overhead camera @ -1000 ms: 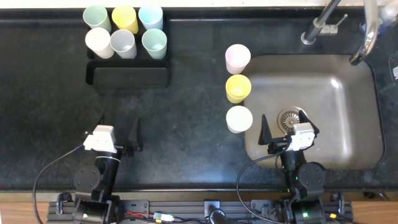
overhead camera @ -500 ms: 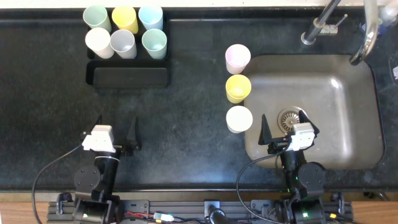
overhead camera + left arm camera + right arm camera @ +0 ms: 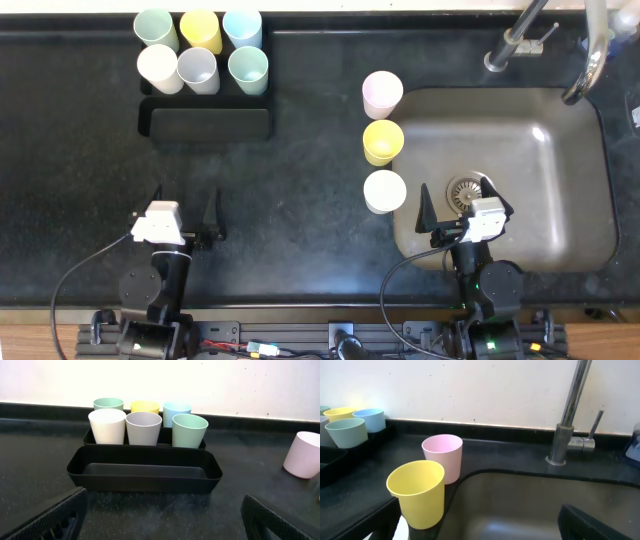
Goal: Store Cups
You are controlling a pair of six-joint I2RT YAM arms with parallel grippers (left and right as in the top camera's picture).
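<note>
Left gripper (image 3: 188, 208), right gripper (image 3: 455, 203): both released, fingers wide. Pink cup (image 3: 305, 455) cut off in left wrist view; back-row cups (image 3: 145, 406) half hidden.

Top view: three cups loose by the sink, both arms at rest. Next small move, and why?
Probably swing the left gripper toward the tray and its cups. The gripper is open with nothing in it, and the cups stand upright in the tray. The tray's front compartment is free.
</note>
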